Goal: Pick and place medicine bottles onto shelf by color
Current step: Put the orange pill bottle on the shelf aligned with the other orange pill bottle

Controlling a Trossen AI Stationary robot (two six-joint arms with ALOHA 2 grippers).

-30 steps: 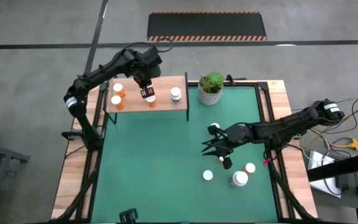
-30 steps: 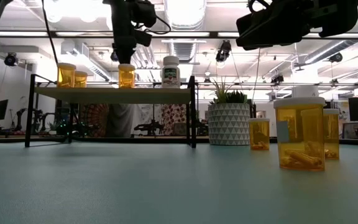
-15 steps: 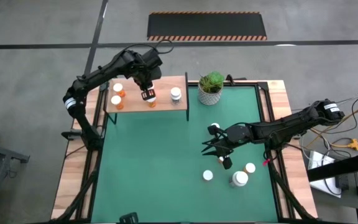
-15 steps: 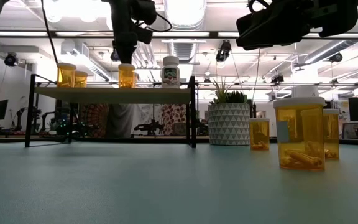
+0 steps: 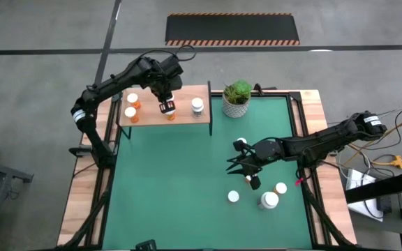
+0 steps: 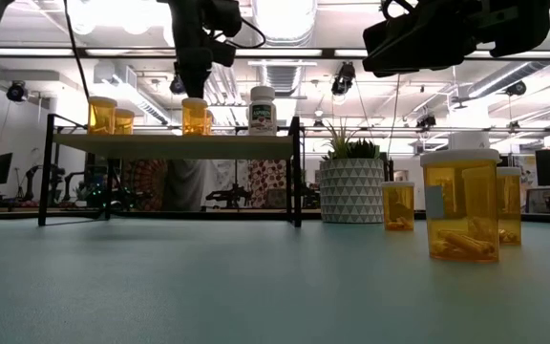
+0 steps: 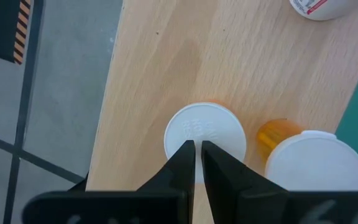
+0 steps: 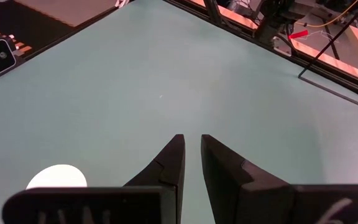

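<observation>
The left pincer (image 5: 167, 107) is seen closed and empty, poised directly above the white cap of an orange bottle (image 7: 205, 138) standing on the shelf (image 5: 184, 116); whether the tips touch the cap cannot be told. Just beside that bottle a second orange bottle (image 7: 309, 164) is seen, two more orange bottles (image 5: 130, 106) stand at the shelf's other end, and a white bottle (image 5: 197, 105) is set apart near the plant (image 5: 236, 96).

The right pincer (image 5: 237, 167) is held closed and empty above the green surface (image 5: 173, 188). Near it, further bottles (image 5: 269, 199) remain to be sorted, one of them wider.

The bottles are judged light, rigid and smooth-walled, and easily tipped when nudged. A hold across the cylindrical body just under the cap, or across the ridged cap itself, is judged best. The wider bottle is expected to need widely spread fingers.
</observation>
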